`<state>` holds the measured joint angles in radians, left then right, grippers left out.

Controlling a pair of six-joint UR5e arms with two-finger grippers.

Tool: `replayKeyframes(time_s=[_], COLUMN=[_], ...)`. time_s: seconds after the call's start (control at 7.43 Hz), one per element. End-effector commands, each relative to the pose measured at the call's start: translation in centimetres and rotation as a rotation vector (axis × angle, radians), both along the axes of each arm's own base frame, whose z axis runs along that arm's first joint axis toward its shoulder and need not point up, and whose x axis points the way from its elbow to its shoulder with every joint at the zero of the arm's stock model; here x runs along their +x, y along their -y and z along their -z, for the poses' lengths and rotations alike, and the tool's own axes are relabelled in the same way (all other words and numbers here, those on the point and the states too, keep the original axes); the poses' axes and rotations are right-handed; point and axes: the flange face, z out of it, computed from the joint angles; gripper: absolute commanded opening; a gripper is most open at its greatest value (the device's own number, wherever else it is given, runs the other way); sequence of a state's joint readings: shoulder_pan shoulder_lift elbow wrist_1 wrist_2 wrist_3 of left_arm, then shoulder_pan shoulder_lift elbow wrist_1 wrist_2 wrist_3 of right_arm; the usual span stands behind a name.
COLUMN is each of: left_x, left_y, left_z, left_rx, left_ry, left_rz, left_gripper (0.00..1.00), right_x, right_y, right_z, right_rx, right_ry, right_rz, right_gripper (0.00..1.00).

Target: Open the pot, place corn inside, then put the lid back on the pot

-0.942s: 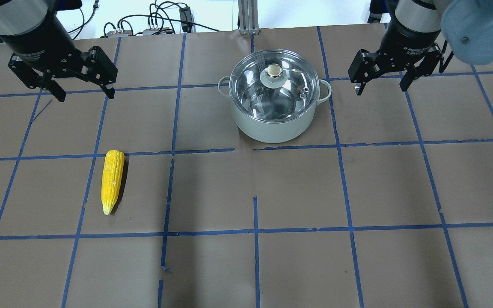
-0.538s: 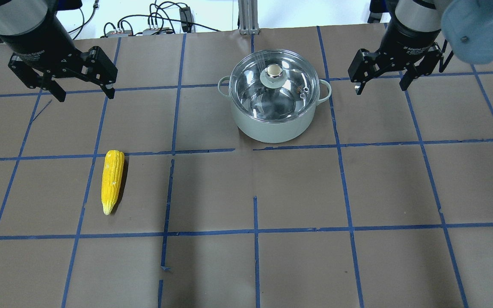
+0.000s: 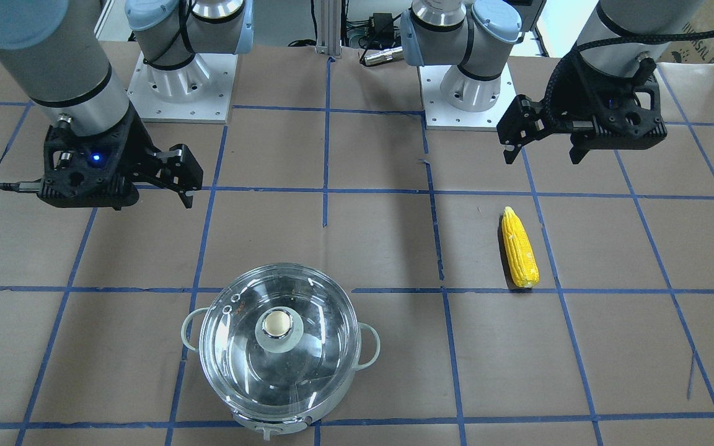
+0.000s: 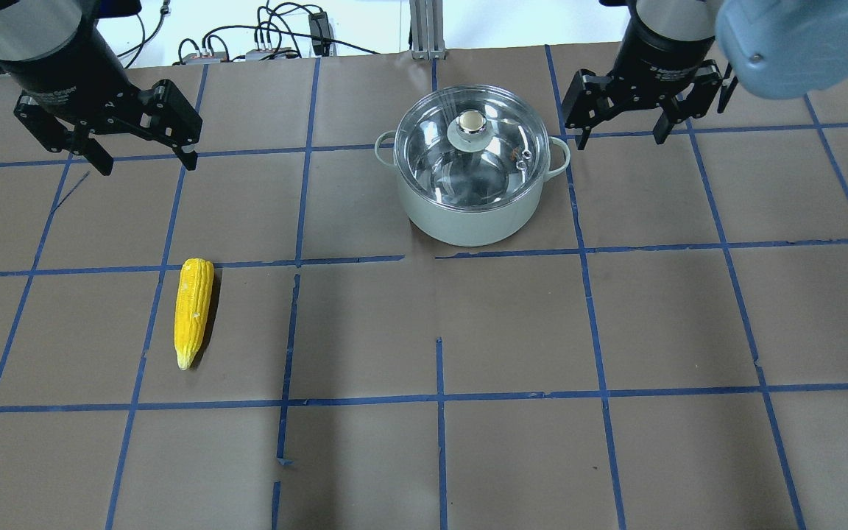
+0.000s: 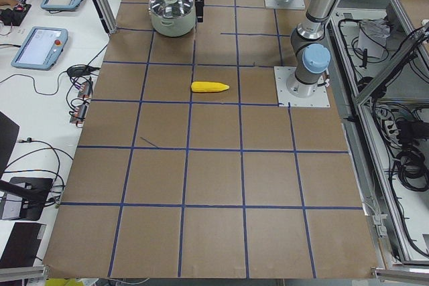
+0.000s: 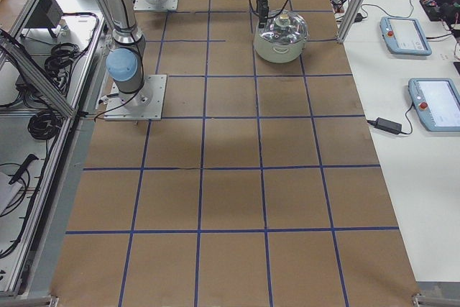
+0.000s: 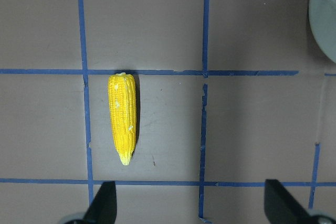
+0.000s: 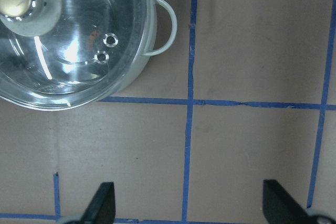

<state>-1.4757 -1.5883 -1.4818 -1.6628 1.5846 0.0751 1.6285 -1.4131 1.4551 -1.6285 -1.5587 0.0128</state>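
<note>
We see the pot point(image 4: 468, 221) standing near the desk's far edge, the one away from the robot, about midway between the two arms. The lid point(image 4: 501, 143) sits on it, its knob point(image 4: 472, 121) upright at the centre. The corn point(image 4: 194, 313) lies flat on the desk point(image 4: 512, 324), well apart from the pot, toward the desk's left end and closer to the robot's edge. Its pointed tip faces the robot's edge. Nothing touches it. The left claw point(image 4: 146, 162) hangs above the desk toward its left end, spread wide and holding nothing. In its wrist view the corn point(image 7: 122, 119) lies whole, ahead of the two fingertips point(image 7: 102, 203). The right claw point(image 4: 620, 140) hangs high above the desk, toward the desk's right end, also spread wide and holding nothing. Its wrist view shows the pot's right handle point(image 8: 164, 27) and part of the lid point(image 8: 79, 51) at the upper left, clear of the fingertips point(image 8: 102, 203).
</note>
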Motion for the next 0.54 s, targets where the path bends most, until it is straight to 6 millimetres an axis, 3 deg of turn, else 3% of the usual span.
replayKeyframes(time_s=[0.0, 0.4], left_x=[0.0, 0.0], left_y=[0.0, 0.0], left_z=[0.0, -0.1], left_rx=[0.001, -0.002], left_ry=[0.0, 0.002], left_rz=[0.0, 0.008], left_gripper=[1.0, 1.0], right_x=[5.2, 9.8], right_y=[3.2, 9.6], right_z=[0.3, 3.5], right_rx=[-0.01, -0.012], right_ry=[0.006, 0.014], right_rz=[-0.015, -0.05], right_gripper=[1.0, 0.98])
